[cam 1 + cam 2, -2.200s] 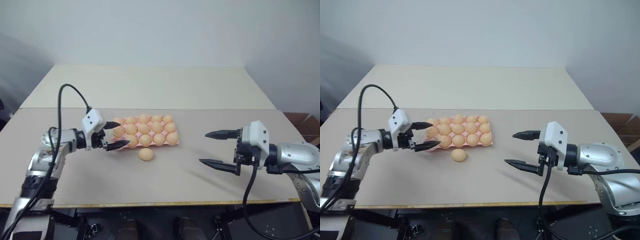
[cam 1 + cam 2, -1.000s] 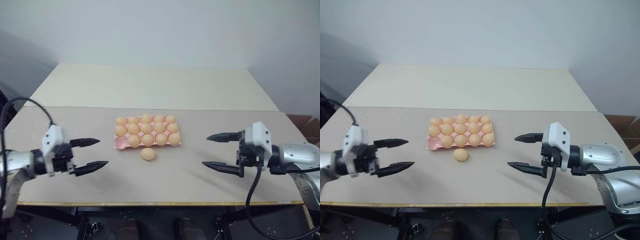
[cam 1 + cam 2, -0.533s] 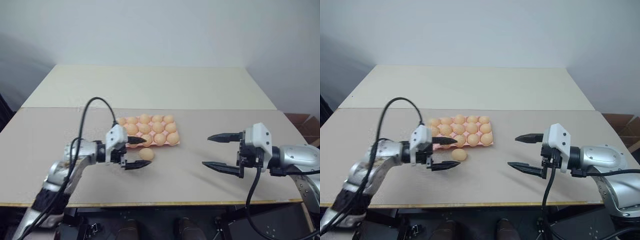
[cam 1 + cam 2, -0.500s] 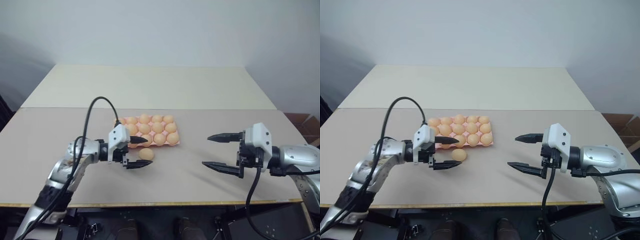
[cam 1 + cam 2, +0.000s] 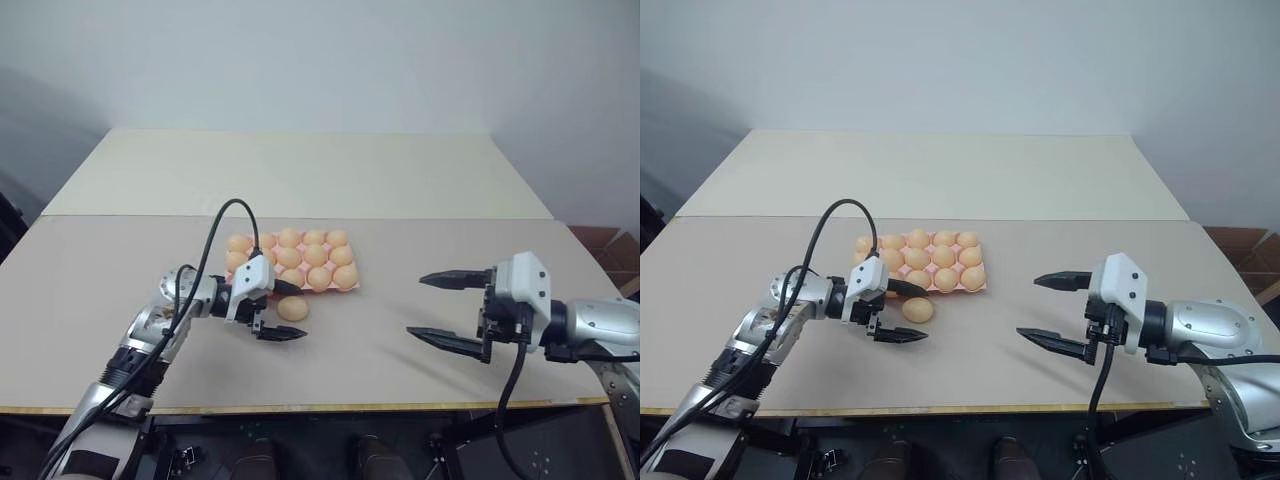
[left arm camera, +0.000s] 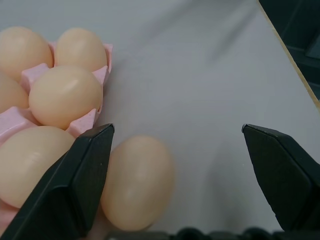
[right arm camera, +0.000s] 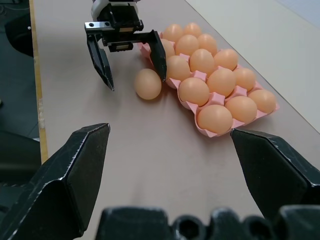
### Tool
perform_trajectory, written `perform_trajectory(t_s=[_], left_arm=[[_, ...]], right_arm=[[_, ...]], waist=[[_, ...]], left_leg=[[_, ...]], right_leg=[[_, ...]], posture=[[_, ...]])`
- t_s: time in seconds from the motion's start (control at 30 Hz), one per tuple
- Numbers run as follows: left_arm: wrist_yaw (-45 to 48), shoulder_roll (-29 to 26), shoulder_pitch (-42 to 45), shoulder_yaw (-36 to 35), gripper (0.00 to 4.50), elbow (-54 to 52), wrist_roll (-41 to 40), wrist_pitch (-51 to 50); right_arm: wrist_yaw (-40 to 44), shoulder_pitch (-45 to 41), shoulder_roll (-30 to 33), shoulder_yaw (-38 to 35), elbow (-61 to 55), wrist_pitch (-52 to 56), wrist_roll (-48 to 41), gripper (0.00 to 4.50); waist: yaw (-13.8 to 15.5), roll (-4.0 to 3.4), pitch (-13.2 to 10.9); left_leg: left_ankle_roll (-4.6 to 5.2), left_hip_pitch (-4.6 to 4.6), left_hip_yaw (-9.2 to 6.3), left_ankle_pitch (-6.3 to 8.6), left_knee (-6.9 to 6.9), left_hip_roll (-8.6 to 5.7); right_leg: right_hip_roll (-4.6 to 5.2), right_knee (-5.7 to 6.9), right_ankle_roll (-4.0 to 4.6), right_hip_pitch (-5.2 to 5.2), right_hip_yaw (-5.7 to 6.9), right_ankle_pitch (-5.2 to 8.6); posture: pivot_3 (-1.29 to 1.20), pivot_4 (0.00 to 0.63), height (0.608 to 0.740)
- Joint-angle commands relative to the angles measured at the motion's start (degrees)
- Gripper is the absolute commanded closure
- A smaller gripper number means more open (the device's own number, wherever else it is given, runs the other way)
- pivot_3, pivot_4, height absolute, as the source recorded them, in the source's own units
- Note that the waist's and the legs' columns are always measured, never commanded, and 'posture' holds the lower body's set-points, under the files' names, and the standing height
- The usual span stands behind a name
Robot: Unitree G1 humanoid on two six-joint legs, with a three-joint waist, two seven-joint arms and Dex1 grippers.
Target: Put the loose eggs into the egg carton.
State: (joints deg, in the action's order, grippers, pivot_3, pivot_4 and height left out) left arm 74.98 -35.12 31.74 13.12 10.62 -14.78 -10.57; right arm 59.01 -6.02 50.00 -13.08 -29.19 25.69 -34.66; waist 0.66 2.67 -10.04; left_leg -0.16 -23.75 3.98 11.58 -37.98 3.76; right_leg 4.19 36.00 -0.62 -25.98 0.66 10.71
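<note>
At the middle of the beige tabletop (image 5: 420, 240) lies the flat pink moulded egg carton (image 5: 349, 287), its cups filled with pale tan-orange eggs. One loose smooth oval egg (image 5: 292, 309) rests at its 6 o'clock, between the left gripper's (image 5: 284, 311) spread fingers. At 3 o'clock, well apart, the right gripper (image 5: 434, 306) hangs with fingers apart.

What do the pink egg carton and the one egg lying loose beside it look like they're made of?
The egg carton looks like thin moulded plastic or dyed pulp: matte pink, with crisp peaks between the cups. The loose egg has a smooth tan shell with a soft sheen; whether it is real or a plastic dummy cannot be told.
</note>
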Motion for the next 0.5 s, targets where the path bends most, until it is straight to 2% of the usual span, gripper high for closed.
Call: perform_trajectory(t_s=[0.03,0.43,0.5], left_arm=[[0.3,-0.2,-0.1,-0.1,0.04,-0.4,0.9,1.1],[-1.0,0.3,-0.2,0.6,0.04,0.3,4.4,0.3],[-1.2,-0.2,-0.2,1.1,0.45,0.4,5.7,0.5]], right_arm=[[-0.2,-0.4,0.9,-2.2,-1.4,-0.3,-1.0,0.0],[-0.3,-0.9,0.9,-1.7,-1.3,-0.8,-0.8,0.0],[-0.3,-1.1,0.9,-1.8,-1.4,-0.7,-0.8,0.0]], waist=[[0.0,0.0,0.0],[0.0,0.0,0.0],[0.0,0.0,0.0]], left_leg=[[0.0,0.0,0.0,0.0,0.0,0.0],[0.0,0.0,-0.01,0.0,-0.01,0.0],[0.0,0.0,-0.01,0.0,-0.01,0.0]], right_leg=[[0.0,0.0,0.0,0.0,0.0,0.0],[0.0,0.0,0.0,0.0,0.0,0.0],[0.0,0.0,0.0,0.0,0.0,0.0]], posture=[[0.0,0.15,0.74],[0.0,0.15,0.74],[0.0,0.15,0.74]])
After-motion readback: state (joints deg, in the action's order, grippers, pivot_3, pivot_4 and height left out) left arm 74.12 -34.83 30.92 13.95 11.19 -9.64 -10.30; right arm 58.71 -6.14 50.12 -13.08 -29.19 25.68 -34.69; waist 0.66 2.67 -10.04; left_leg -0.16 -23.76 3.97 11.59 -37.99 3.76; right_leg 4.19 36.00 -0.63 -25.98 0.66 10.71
